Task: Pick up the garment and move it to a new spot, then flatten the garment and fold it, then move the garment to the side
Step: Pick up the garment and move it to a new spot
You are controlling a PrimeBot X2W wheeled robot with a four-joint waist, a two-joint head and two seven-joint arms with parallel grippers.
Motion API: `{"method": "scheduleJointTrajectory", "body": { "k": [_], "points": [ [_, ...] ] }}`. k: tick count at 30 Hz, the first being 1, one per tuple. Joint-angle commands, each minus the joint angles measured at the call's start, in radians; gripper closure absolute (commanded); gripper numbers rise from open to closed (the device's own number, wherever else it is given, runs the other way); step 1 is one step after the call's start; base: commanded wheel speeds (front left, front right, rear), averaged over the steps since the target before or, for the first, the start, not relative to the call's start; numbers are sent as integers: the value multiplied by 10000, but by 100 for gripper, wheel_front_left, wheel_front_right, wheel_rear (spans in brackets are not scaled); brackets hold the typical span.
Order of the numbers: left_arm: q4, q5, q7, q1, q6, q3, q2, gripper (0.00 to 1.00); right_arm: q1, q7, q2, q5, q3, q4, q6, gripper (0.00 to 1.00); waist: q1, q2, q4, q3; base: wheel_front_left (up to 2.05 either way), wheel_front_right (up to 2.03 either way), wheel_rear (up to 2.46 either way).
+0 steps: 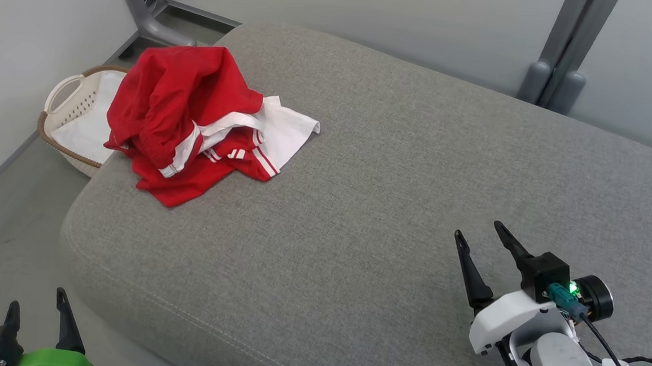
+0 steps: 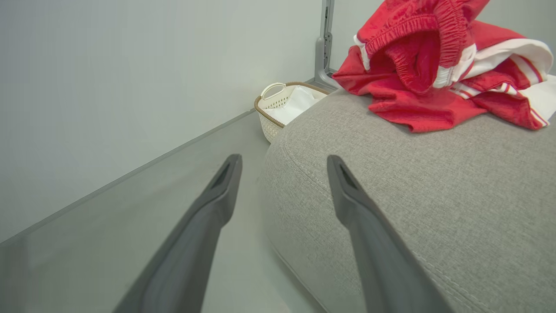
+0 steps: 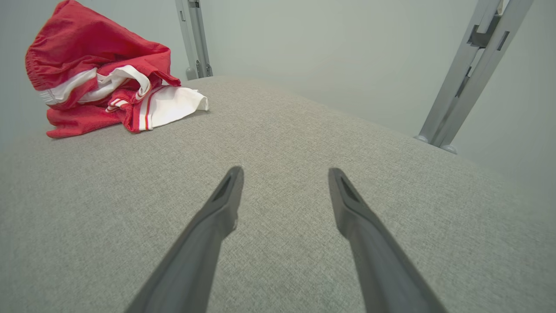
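As both pairs of my fingers stand spread wide and hold nothing, the entries run thus.

1. Crumpled red fabric garment [image 1: 177, 111] with white stripes and a white panel: heaped at the far left corner of the grey woven upholstered surface [image 1: 388, 181]. Its red folds reach the left edge, and the white panel lies flat toward the middle. Neither pair of fingers touches it.

2. My left fingers [image 1: 68, 325], long and dark: low at the near left, off the surface and over the pale floor [image 1: 11, 231], set wide apart. From this wrist the garment [image 2: 417, 100] lies ahead and to the right, well apart from the tips.

3. My right fingers [image 1: 471, 268], long and dark: above the near right part of the surface, wide apart and empty. From this wrist the garment [image 3: 87, 52] sits far ahead to the left, well apart.

4. Cream perforated plastic basket [image 1: 76, 108] with a brown rim: on the floor just beside the garment's corner, with a white cloth [image 1: 89, 129] inside.
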Motion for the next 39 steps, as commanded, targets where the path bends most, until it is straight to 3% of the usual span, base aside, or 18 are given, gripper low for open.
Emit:
{"method": "scheduleJointTrajectory", "body": {
  "k": [1, 5, 8, 25, 30, 35, 39],
  "points": [
    [100, -110, 1, -287, -86, 15, -45, 0, -131, -48, -67, -49, 15, 31, -10, 0, 0, 0, 155, 266, 0, 0, 0],
    [457, -396, 1, -873, -161, -146, 102, 0, -164, -48, -72, -275, -84, -76, -11, 0, 0, 0, 153, 523, 0, 0, 0],
    [627, -882, -1, -1533, -171, -808, 369, 0, -361, -48, -61, -477, -109, -203, -10, 0, 0, 0, 15, 894, 0, 0, 0],
    [1841, -5215, 4, -6413, -179, -5078, 3748, 0, -1696, -48, -67, -1327, 347, -460, -11, 0, 0, 0, -1445, 3472, 0, 0, 0],
    [2726, -6434, 20, -7431, -178, -6368, 4494, 0, -1943, -48, -61, -1421, 445, -586, -12, 0, 0, 0, -1924, 3934, 0, 0, 0],
    [3710, -7866, 874, -8159, -172, -7622, 5063, 0, -2149, -38, -73, -1379, 567, -735, -12, 0, 0, 0, -2421, 4334, 0, 0, 0],
    [4302, -9079, 2107, -8294, -168, -8083, 5139, 0, -2189, -25, -93, -1319, 563, -866, -13, 0, 0, 0, -2713, 4484, 0, 0, 0]
  ]
}}
